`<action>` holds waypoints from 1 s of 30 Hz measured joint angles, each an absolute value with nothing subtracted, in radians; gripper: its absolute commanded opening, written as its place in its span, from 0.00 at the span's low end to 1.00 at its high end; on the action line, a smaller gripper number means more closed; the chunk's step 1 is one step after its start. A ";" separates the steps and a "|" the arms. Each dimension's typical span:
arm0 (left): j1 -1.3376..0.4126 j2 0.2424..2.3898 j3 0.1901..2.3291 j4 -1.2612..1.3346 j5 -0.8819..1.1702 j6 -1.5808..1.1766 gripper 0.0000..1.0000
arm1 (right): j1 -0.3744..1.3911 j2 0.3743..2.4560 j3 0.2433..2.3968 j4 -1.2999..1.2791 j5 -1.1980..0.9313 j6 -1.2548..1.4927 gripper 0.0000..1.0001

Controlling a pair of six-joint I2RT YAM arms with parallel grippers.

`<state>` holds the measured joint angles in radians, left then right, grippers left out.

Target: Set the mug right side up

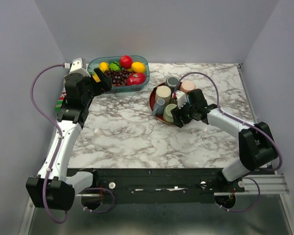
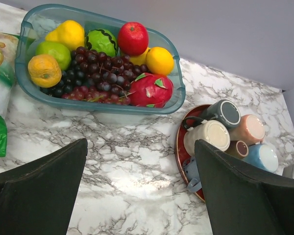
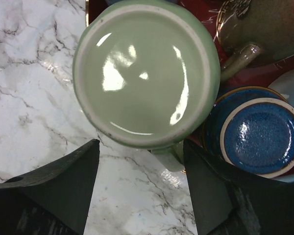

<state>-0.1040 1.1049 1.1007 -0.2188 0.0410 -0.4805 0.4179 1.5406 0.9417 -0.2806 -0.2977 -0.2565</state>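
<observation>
Marble table [image 1: 122, 132], tray [image 2: 178, 142] of mugs on it. Green mug [image 3: 144, 73] sits upside down at the tray's edge, base facing straight at my right jaws, spread wide just short of it. Left jaws spread too, well off.

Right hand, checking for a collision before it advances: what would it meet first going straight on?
The right hand would probably meet the handle and side of the green mug first; the handle lies between the open fingers, though depth is unclear.
</observation>
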 measured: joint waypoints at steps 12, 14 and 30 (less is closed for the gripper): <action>-0.104 1.127 1.101 -0.219 0.034 -0.472 0.99 | 0.421 1.580 0.969 -0.282 -0.229 -0.295 0.46; -0.103 1.128 1.101 -0.219 0.034 -0.471 0.99 | 0.426 1.581 0.970 -0.282 -0.213 -0.305 0.43; -0.099 1.149 1.101 -0.219 0.034 -0.457 0.99 | 0.445 1.620 1.015 -0.290 -0.144 -0.353 0.01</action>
